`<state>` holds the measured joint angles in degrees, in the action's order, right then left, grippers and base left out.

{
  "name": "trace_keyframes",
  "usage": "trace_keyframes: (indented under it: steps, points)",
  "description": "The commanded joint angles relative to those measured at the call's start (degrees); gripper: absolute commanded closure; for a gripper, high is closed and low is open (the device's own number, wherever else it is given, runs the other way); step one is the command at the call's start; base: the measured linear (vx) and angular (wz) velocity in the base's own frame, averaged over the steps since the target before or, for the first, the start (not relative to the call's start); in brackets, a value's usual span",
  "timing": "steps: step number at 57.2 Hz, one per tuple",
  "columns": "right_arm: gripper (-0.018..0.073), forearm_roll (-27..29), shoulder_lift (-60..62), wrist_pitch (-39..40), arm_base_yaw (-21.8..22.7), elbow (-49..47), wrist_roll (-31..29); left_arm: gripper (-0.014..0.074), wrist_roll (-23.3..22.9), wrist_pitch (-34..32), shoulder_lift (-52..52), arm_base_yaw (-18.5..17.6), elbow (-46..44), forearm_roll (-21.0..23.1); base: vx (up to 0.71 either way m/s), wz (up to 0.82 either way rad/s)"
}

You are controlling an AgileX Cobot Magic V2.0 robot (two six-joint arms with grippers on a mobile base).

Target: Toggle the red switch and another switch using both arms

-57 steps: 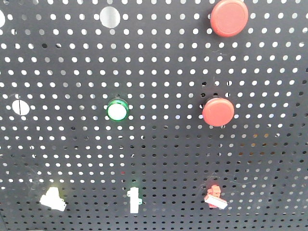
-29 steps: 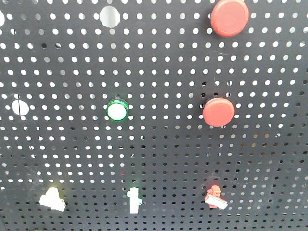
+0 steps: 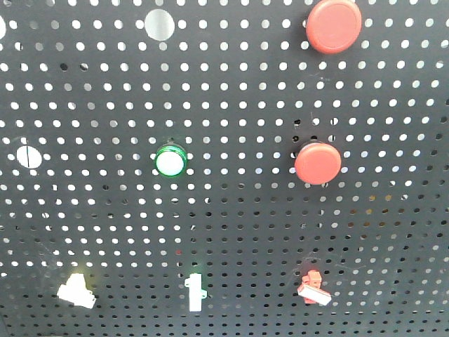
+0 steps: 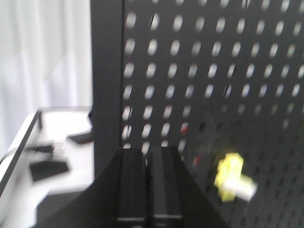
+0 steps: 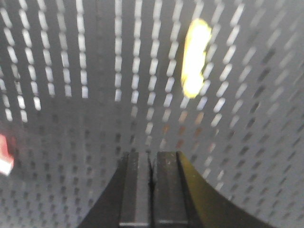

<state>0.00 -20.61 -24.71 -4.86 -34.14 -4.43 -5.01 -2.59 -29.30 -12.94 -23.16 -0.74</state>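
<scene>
Find small red toggle switch with short white lever (image 3: 313, 286) straight below the lower round red plastic push-button (image 3: 318, 163). Clenched on nothing now: jaws of left gripper (image 4: 148, 159) and right gripper (image 5: 152, 164). Push only the lever with closed tip, slowly.

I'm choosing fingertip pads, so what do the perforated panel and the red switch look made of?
The perforated panel looks like sheet metal painted matt black: evenly punched holes, no glare; plastic is possible. The red switch looks like moulded plastic: solid-coloured red body, white lever.
</scene>
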Motion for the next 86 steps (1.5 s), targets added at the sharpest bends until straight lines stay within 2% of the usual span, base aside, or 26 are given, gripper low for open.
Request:
trace_keyframes:
  steps: [1, 9, 17, 31, 40, 48, 63, 79, 86]
  points:
    - [0.0565, 1.0, -1.0, 4.5, 0.4, -1.9, -0.4, 0.0594, -0.5, -8.6, -2.4, -2.3, -2.5, 0.0, 0.0, 0.0]
    - [0.0565, 1.1, -1.0, 4.5, 0.4, -1.9, -0.4, 0.0594, -0.1, -6.9, -7.4, -8.1, -4.1, -2.0, 0.0, 0.0]
    - [0.0565, 1.1, -1.1, 4.4, 0.4, -1.9, -0.4, 0.0594, 0.0, -7.6, -12.8, -11.2, -6.3, -3.0, 0.0, 0.0]
    - [0.0565, 1.1, -1.0, 4.3, 0.4, -1.9, -0.5, 0.0594, 0.0, -7.4, -19.6, -11.1, -9.1, -2.9, 0.0, 0.0]
    - [0.0565, 1.3, -1.0, 3.5, 0.4, -1.9, -0.5, 0.0594, -1.4, -7.2, -23.1, -11.1, -7.7, 2.1, 0.0, 0.0]
    - [0.0565, 1.4, -1.0, 3.0, 0.4, -1.9, -0.5, 0.0594, -1.5, -7.3, -24.6, -11.1, -4.8, 3.5, 0.0, 0.0]
    - [0.0565, 2.0, -1.0, 2.9, 0.4, -1.9, -0.5, 0.0594, -1.5, -7.6, -20.3, -11.1, 0.7, 3.5, 0.0, 0.0]
    - [0.0565, 7.1, -1.2, 2.9, 0.4, -1.9, -0.6, 0.0594, -1.4, -6.6, -13.2, -11.1, 4.7, 3.5, 0.0, 0.0]
    - [0.0565, 10.0, -1.7, 3.0, 0.4, -1.9, -1.7, 0.0594, -1.4, -2.6, -8.7, -11.1, 5.4, 3.2, 0.0, 0.0]
